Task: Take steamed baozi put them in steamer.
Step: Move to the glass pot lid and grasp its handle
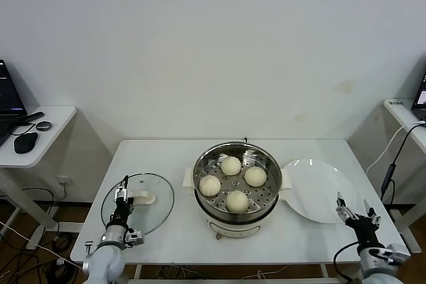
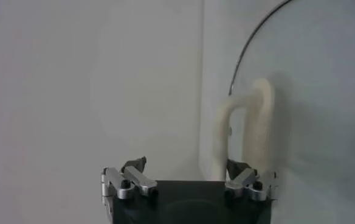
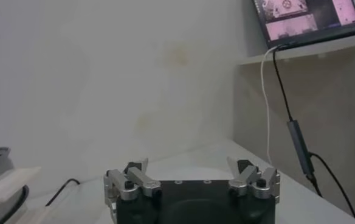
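Four steamed baozi (image 1: pixel 232 182) inside steamer (image 1: pixel 237 159); left hand (image 1: pixel 120 199) and right hand (image 1: pixel 357 210) parted, empty, near desk (image 1: pixel 166 231) edge.

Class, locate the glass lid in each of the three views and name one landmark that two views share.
Head view: the glass lid lies flat on the table, left of the steamer.
Left wrist view: it fills the side beyond the left hand.
Right wrist view: not in it.
Shared landmark: the lid's cream handle.

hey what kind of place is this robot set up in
Probably a lab or office test room, not a kitchen: a plain white table against a bare wall holds the steamer, and side desks carry a laptop and mouse, with cables hanging.
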